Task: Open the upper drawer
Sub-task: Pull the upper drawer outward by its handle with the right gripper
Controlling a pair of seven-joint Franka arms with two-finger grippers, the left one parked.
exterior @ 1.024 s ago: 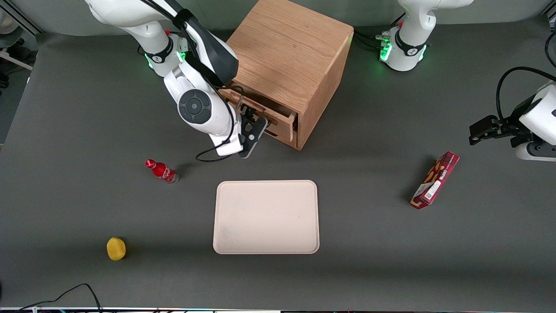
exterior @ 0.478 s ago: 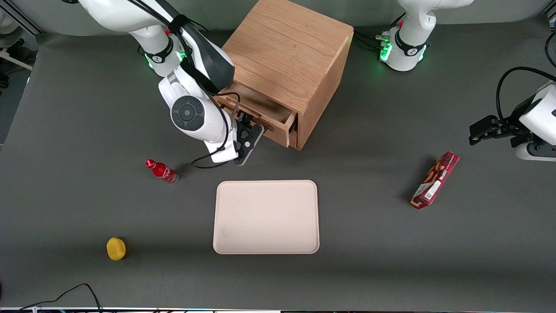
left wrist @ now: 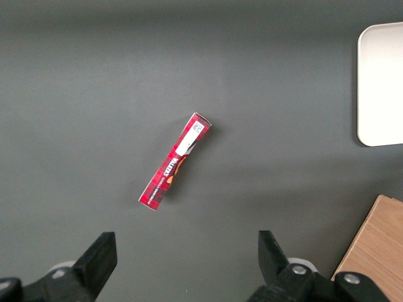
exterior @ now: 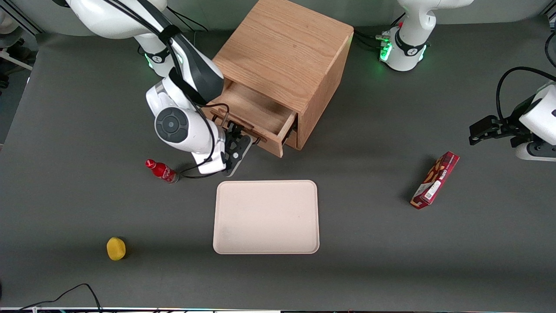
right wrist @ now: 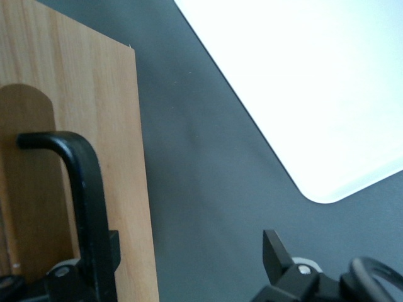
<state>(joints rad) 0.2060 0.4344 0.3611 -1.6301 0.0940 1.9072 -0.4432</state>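
The upper drawer (exterior: 256,114) of the oak cabinet (exterior: 286,56) stands pulled out, and its plain wooden inside shows. My right gripper (exterior: 236,140) is at the drawer's front panel, nearer to the front camera than the cabinet. In the right wrist view the gripper (right wrist: 192,244) is open, its fingers wide apart. One finger (right wrist: 112,246) sits against the black bar handle (right wrist: 85,182) on the drawer front (right wrist: 119,126). The other finger (right wrist: 274,250) hangs free over the grey table.
A beige tray (exterior: 266,216) lies just in front of the gripper, also seen as the tray (right wrist: 302,82). A red bottle (exterior: 161,171) lies close beside the arm, and a yellow object (exterior: 116,248) is near the front edge. A red box (exterior: 435,180) lies toward the parked arm's end.
The upper drawer has slid farther out of the cabinet. The gripper and wrist moved with it, away from the cabinet and toward the red bottle.
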